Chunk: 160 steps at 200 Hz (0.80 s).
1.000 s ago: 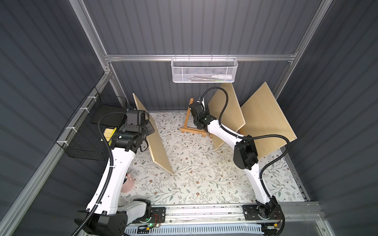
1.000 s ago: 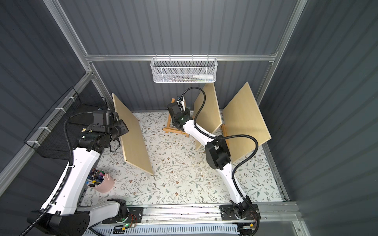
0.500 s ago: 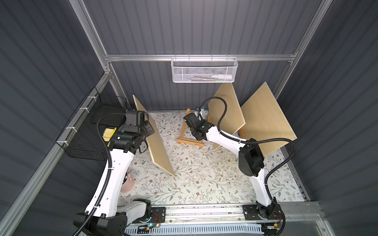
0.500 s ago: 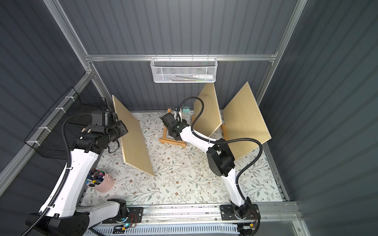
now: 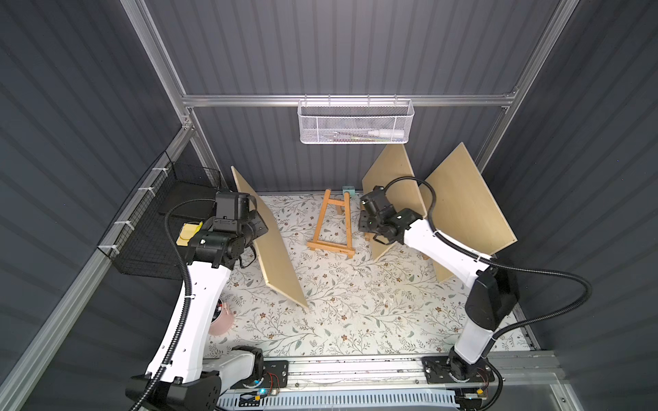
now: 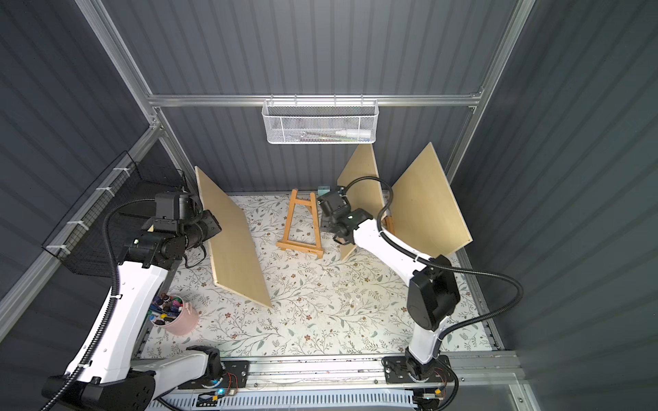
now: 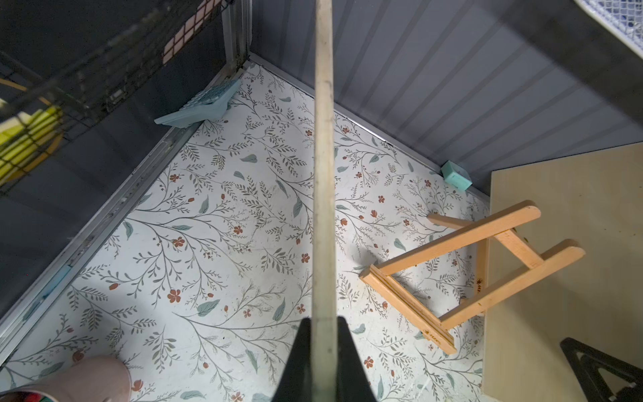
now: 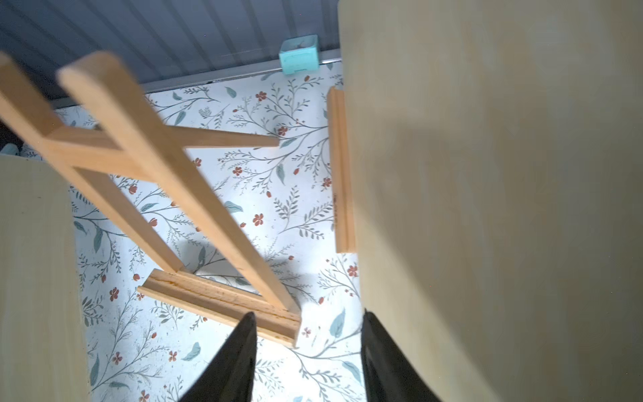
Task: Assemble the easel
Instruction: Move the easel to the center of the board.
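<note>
"Top views: what changed?" asks Ann.
"The right gripper (image 8: 309,351) was pinching the top of the easel (image 5: 331,249) by the back wall. Now it has let go and moved off to the right. Its fingers are apart, with nothing in them."
"Where is the easel?"
"Standing by itself on the table (image 5: 356,309), nearer the front than before."
"And the left gripper (image 7: 323,355)?"
"Squeezed tight on the edge of the left board (image 5: 274,263), same as before."
"Any room?"
"Lots of bare table in front. There is a small gap on each side of the easel. The right gripper hangs between it and the middle board (image 5: 395,170)."
</note>
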Motion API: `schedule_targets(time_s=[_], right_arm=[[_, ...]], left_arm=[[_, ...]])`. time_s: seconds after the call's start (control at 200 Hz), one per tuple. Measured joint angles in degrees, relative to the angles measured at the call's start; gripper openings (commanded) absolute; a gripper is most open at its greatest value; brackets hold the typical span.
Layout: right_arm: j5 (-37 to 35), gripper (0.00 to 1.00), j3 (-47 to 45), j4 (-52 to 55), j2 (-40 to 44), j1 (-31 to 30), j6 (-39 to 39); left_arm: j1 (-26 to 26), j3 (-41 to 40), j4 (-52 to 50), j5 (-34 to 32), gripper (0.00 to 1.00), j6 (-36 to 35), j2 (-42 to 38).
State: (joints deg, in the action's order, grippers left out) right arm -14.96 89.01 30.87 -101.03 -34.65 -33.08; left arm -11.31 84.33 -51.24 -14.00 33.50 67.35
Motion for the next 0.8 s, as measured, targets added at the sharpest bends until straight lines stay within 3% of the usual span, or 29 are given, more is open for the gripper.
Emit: schedule_targets(time_s=[0.185, 0.66, 0.8], right_arm=[[7.17, 0.33, -1.27, -0.63, -6.56, 1.33, 3.82], [14.05, 0.29, 0.37, -1.77, -16.35, -2.58, 7.04], [19.69, 0.3, -0.66, -4.09, -16.35, -5.05, 8.31]], left_arm=[[0.0, 0.04, 1.95, 2.73, 0.0, 2.64, -0.04], [0.0, 2.08, 3.69, 5.03, 0.0, 6.19, -0.13], [0.0, 2.75, 3.43, 4.46, 0.0, 6.29, -0.13]])
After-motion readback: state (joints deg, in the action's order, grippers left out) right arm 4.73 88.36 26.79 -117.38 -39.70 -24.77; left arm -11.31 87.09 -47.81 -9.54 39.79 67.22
